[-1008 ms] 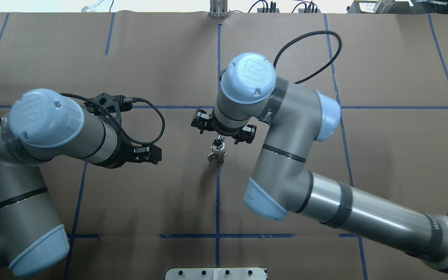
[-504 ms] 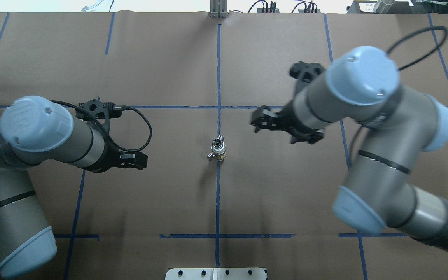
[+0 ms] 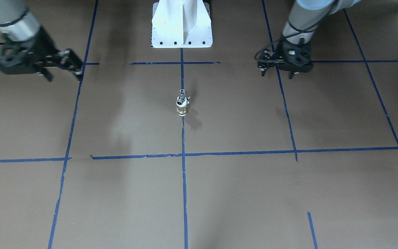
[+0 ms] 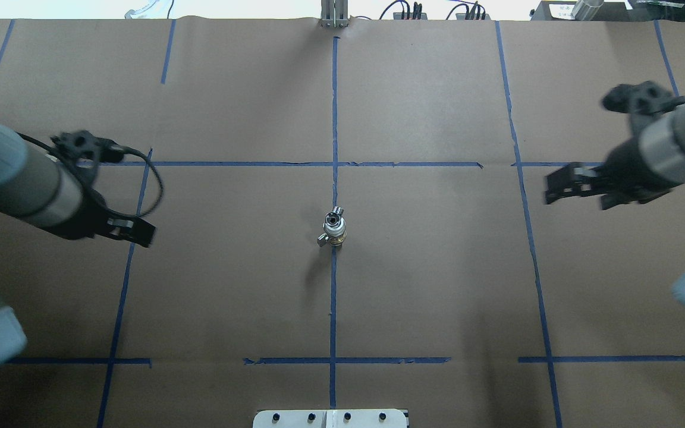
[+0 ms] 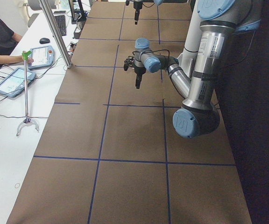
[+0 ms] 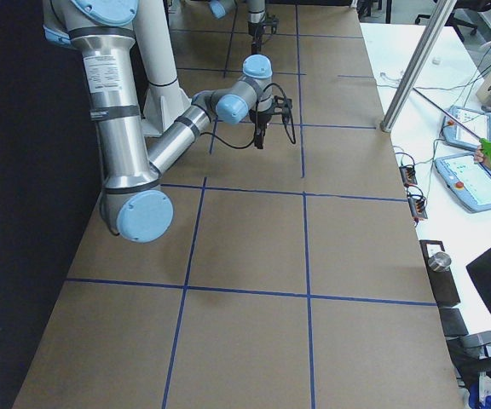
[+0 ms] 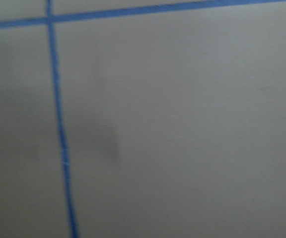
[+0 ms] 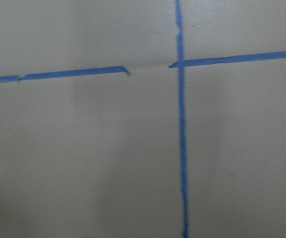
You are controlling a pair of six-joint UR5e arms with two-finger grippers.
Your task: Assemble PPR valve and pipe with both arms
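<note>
I see the PPR valve (image 4: 333, 221) and the pipe (image 4: 335, 240) together in the middle of the tabletop (image 4: 437, 285). They stand upright as one small stack on the long blue tape line (image 4: 333, 309) that runs away from the robot's base. The chrome valve sits on top with one round open end facing up and a short branch sticking out to the side. The pipe's brass band shows directly beneath it, touching the brown paper. From the front-facing camera the stack looks straight, and its shadow falls just beside it.

Nothing is gripping either part. My left end effector (image 4: 142, 233) hangs over the tabletop well apart from the stack, above a tape line on the robot's left. Its fingers look parted and empty, though that view is blurred. My right end effector (image 4: 550, 188) is equally far off on the other side, tips pointing almost straight down. Its two fingers are spread wide with nothing between them.

Both wrist cameras show only soft-focus brown paper crossed by blue tape, with no part in view. The robot's white base plate (image 3: 181, 24) sits at the tabletop edge, in line with the stack.
</note>
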